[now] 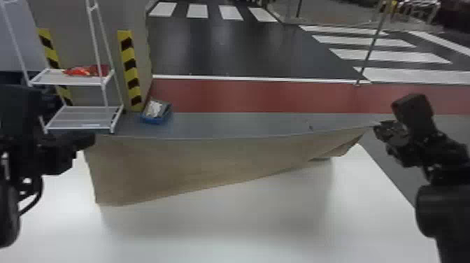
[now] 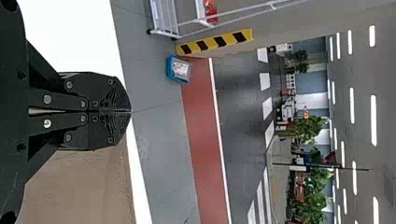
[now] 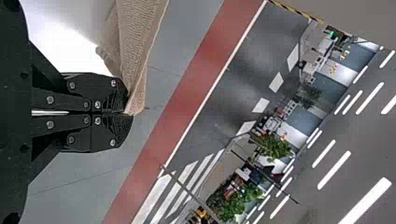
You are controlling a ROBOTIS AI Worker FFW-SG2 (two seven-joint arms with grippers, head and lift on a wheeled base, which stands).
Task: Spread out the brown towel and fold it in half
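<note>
Tabletop [image 1: 216, 237]: white; its near part lies in front of the towel [image 1: 182, 168], and a soft shadow is cast on it below the cloth.
Left pincer [image 2: 130, 111]: closed; a top corner appears to be held at its tips. The bite is judged to be shallow, as no cloth is seen past the tips in the left wrist view. If tension is raised too quickly, this corner could be pulled free.
Right pincer [image 3: 127, 112]: clamped on the opposite corner; gathered cloth is seen at the tips. If the bunching is left in place, a skewed crease could be set into the fold.
Towel: suspended between both pincers above the tabletop, with its upper edge stretched and slightly sagging. The lower edge is slanted, and a flap is turned over near the right pincer. If the cloth is lowered in this state, the flap could be trapped beneath it and the halves could be mismatched. If it is set down too far forward, it could be draped over the tabletop's far side.
Floor [image 1: 227, 124]: grey, beyond the tabletop.
Box [image 1: 156, 119]: blue, on the floor.
Rack [image 1: 64, 82]: white, beside the box.
</note>
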